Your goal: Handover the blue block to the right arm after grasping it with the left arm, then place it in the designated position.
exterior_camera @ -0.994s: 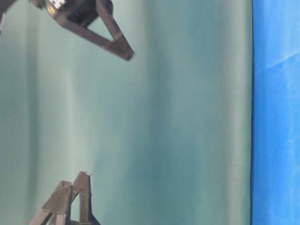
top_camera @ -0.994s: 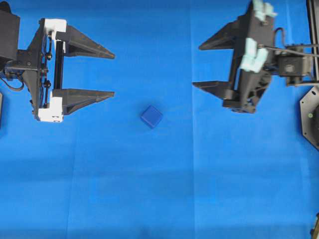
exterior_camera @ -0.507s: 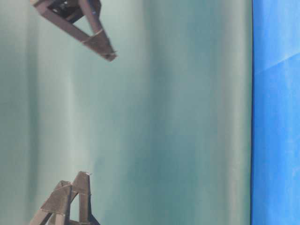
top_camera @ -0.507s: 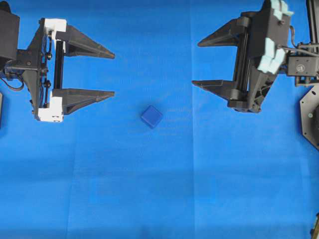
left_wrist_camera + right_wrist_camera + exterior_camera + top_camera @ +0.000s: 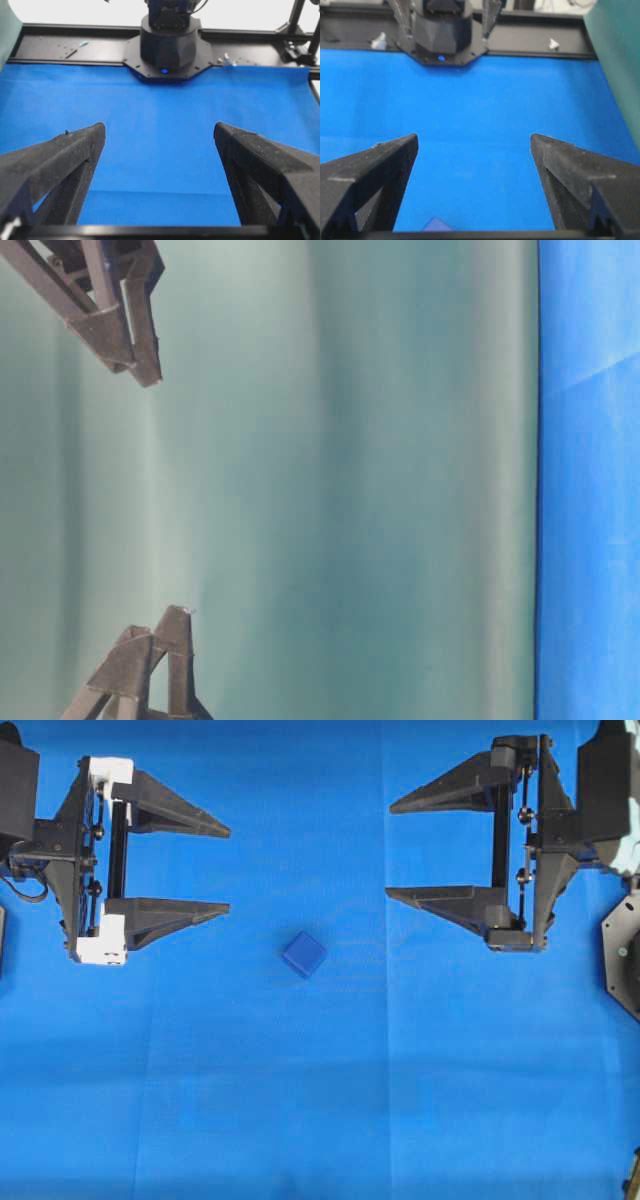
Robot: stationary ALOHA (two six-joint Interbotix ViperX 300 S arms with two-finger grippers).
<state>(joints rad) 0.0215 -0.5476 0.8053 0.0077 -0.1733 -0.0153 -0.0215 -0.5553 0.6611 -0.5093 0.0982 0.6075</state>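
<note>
The blue block [image 5: 303, 954] is a small dark-blue cube lying on the blue cloth [image 5: 320, 1100] between the two arms. My left gripper [image 5: 228, 866], with white brackets on its jaw rail, is open and empty, up and to the left of the block. My right gripper [image 5: 390, 850], all black, is open and empty, up and to the right of it. In the left wrist view the left gripper [image 5: 160, 129] shows only cloth between its jaws. In the right wrist view a corner of the block [image 5: 436, 224] shows at the bottom edge, below the right gripper [image 5: 473, 139].
The right arm's base [image 5: 167, 45] and the left arm's base [image 5: 442, 35] stand at opposite edges of the cloth. The table-level view is turned on its side: a green backdrop [image 5: 350, 490], the right gripper [image 5: 135, 365] at top left, the left gripper [image 5: 158, 625] at bottom left.
My right gripper has rolled level and risen a little, still open. The left gripper and the blue block have not moved.
</note>
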